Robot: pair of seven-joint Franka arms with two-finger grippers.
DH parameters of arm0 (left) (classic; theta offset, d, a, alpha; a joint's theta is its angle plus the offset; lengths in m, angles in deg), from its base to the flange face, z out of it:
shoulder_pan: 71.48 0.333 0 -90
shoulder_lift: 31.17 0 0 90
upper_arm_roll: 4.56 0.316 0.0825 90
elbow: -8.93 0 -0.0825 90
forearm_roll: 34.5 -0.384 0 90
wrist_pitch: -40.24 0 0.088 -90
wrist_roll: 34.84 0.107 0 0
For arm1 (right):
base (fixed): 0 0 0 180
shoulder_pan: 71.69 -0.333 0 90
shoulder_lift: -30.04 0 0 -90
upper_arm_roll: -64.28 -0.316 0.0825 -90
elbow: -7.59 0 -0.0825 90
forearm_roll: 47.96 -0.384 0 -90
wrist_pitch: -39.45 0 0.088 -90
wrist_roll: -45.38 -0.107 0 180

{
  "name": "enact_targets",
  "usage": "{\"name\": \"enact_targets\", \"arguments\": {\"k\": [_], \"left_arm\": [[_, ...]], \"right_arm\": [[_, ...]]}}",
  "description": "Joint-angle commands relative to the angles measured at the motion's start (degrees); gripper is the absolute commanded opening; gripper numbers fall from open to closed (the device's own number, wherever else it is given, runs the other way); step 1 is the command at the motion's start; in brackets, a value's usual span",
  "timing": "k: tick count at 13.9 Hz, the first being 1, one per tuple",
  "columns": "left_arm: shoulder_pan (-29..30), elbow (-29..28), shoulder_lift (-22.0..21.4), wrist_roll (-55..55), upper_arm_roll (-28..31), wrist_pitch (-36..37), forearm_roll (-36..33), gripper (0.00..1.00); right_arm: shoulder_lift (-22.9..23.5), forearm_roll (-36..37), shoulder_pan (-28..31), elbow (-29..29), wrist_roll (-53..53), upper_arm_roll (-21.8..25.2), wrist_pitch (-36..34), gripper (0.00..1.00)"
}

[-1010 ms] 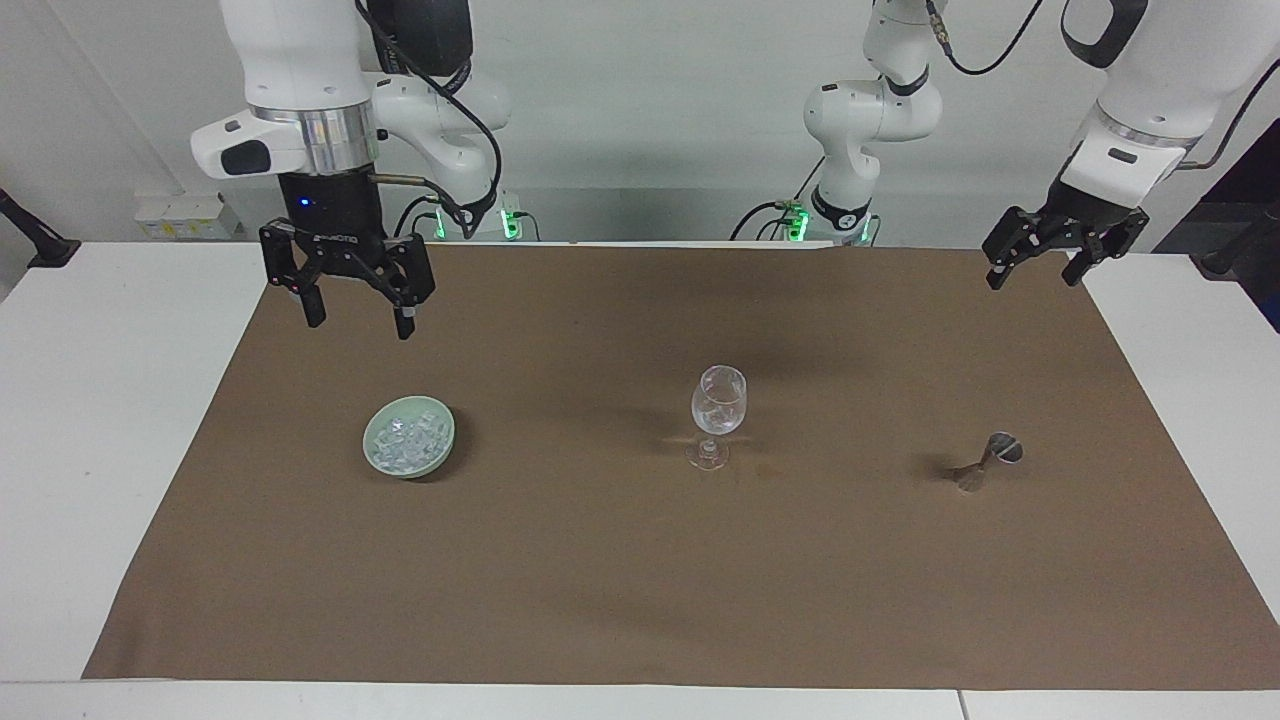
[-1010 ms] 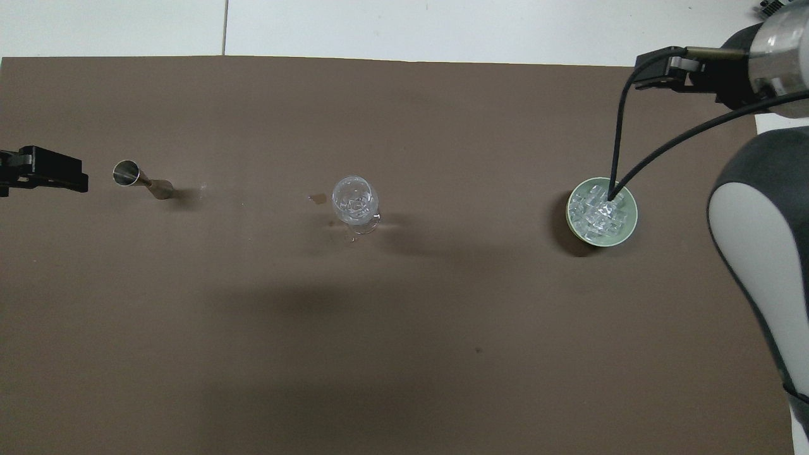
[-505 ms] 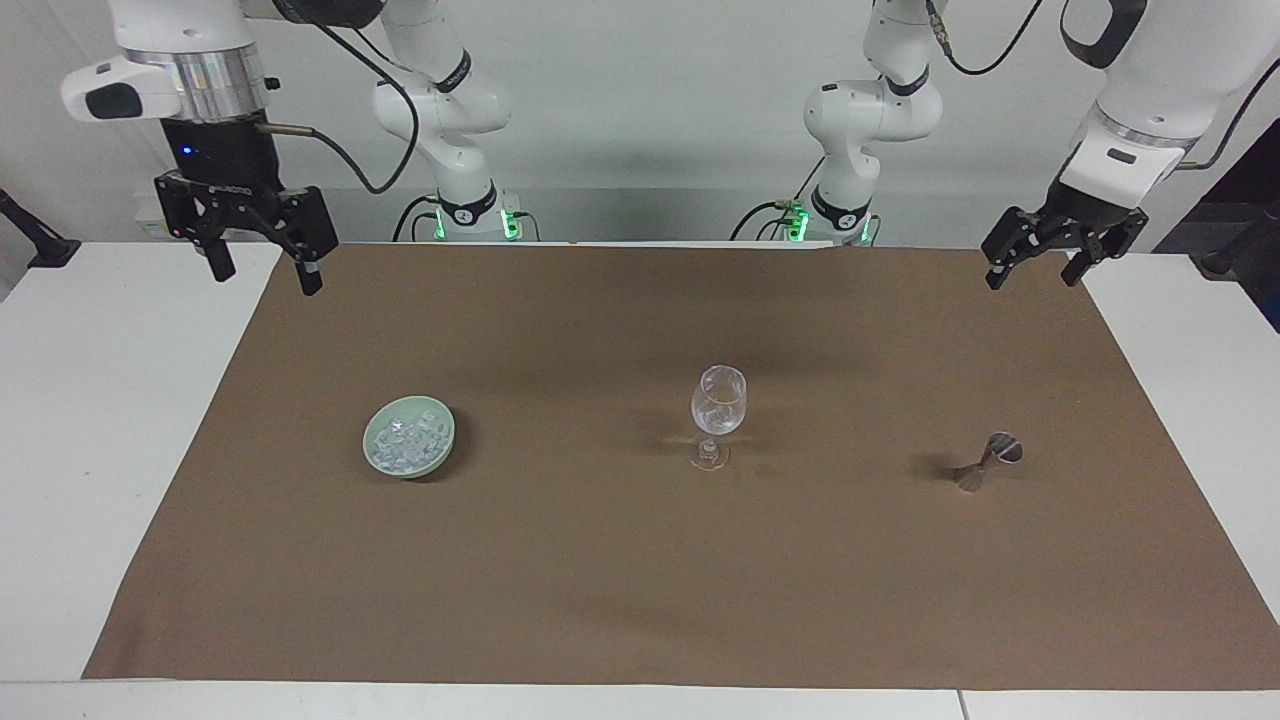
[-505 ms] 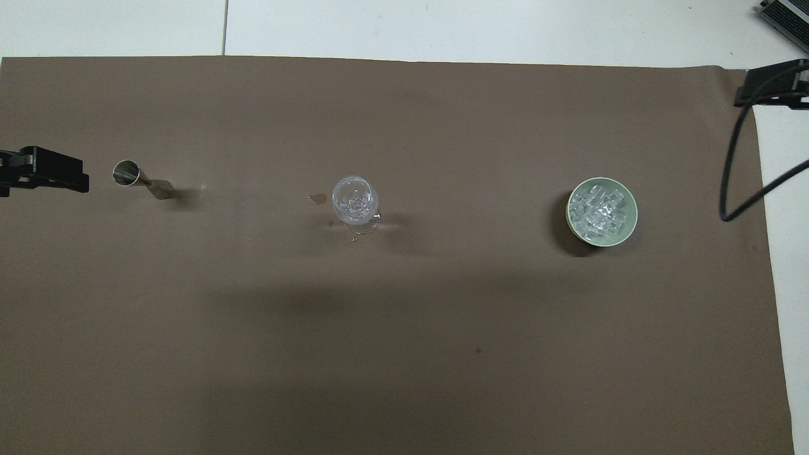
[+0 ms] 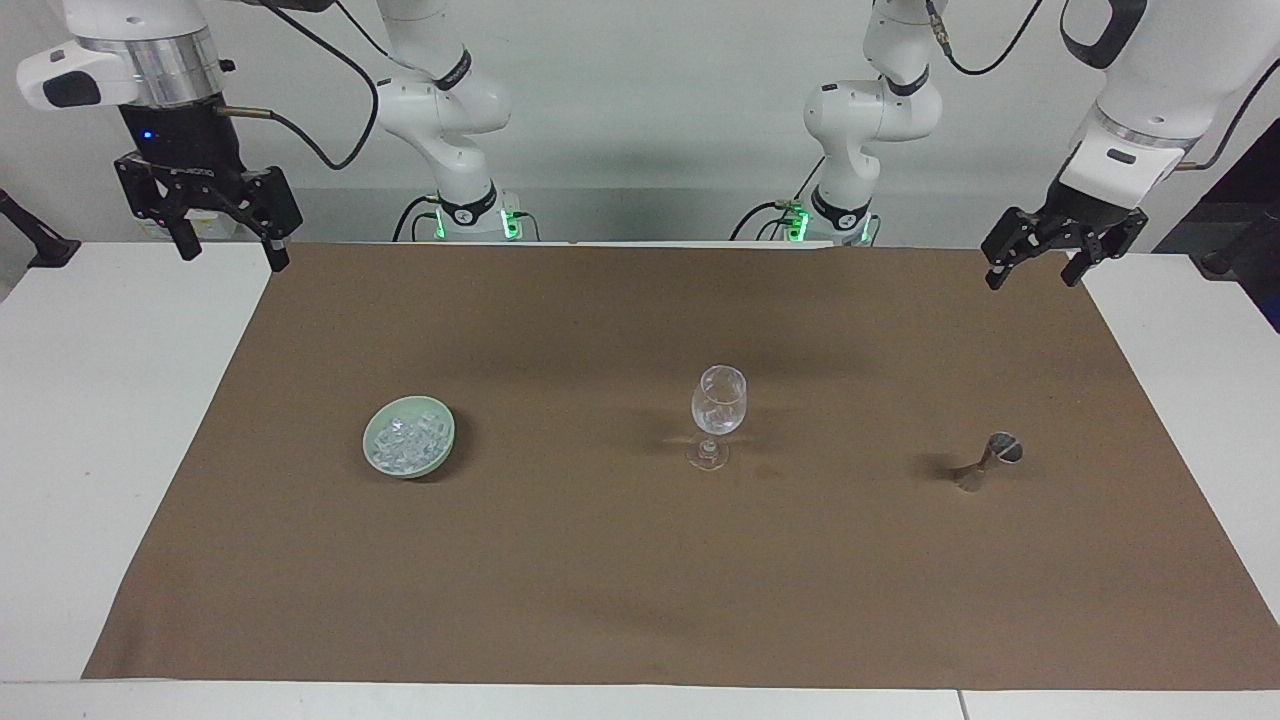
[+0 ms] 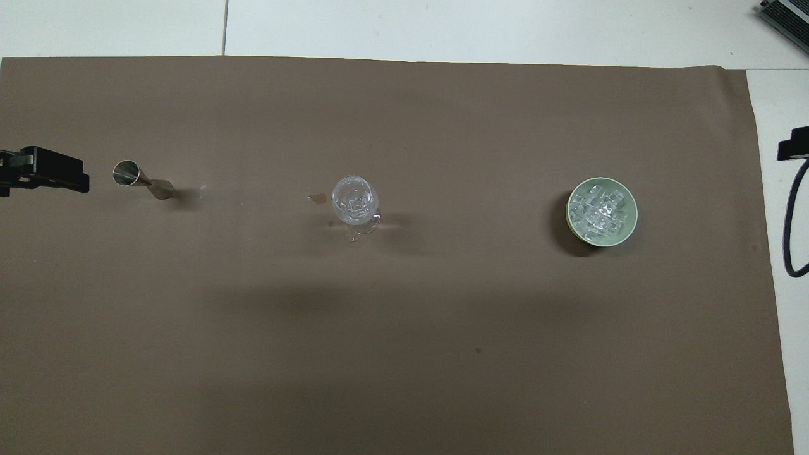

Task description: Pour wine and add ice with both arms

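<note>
My right gripper (image 5: 228, 243) hangs high by the short edge of the brown paper mat (image 5: 640, 600) at my right arm's end of the table, its black fingers spread apart and holding nothing. My left gripper (image 5: 1036, 268) hangs over the mat's edge at my left arm's end, jaws likewise apart and empty.

The ice (image 5: 408, 441), small clear glassy cubes, lies heaped in a shallow pale green ceramic bowl (image 5: 443, 448) on the mat, no farther from the robots than the spot my right gripper is over and a little toward the table's middle. A clear stemmed wine glass (image 5: 718, 404) stands upright near the mat's centre, well apart from the bowl, and a few clear cubes seem to sit in its bowl already. A small steel double-ended measuring cup (image 5: 990, 462) stands tilted on the mat toward my left arm's end, about as far out as the point below my left gripper.

The relation that matters: the ice lies down and toward the table's middle from my right gripper, on the same side of the glass, so my right arm is the nearer one for more cubes. The measuring cup's long axis leans, and my left arm is the nearer one to it. I judge the task largely done or between steps.
</note>
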Motion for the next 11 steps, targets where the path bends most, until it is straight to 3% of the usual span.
{"name": "enact_targets", "arguments": {"k": [1, 6, 9, 11], "left_arm": [[0.1, -0.3, -0.1, -0.7, 0.0, 0.0, -0.8, 1.00], [0.2, -0.4, -0.1, -0.3, 0.0, -0.2, -0.8, 1.00], [-0.1, -0.4, 0.0, -0.5, 0.2, 0.0, -1.0, 1.00], [0.1, -0.3, 0.0, -0.4, 0.2, 0.0, -1.4, 1.00]], "right_arm": [[-5.7, -1.7, 0.3, -8.9, 1.6, 0.2, 3.8, 1.00], [-7.1, -6.1, 0.2, -11.0, 1.1, -0.5, 0.2, 1.00], [-7.2, -6.3, 0.1, -10.8, 1.1, -1.1, -5.6, 1.00], [-7.5, -5.6, 0.1, -11.0, 1.1, -1.1, -5.7, 1.00]]}}
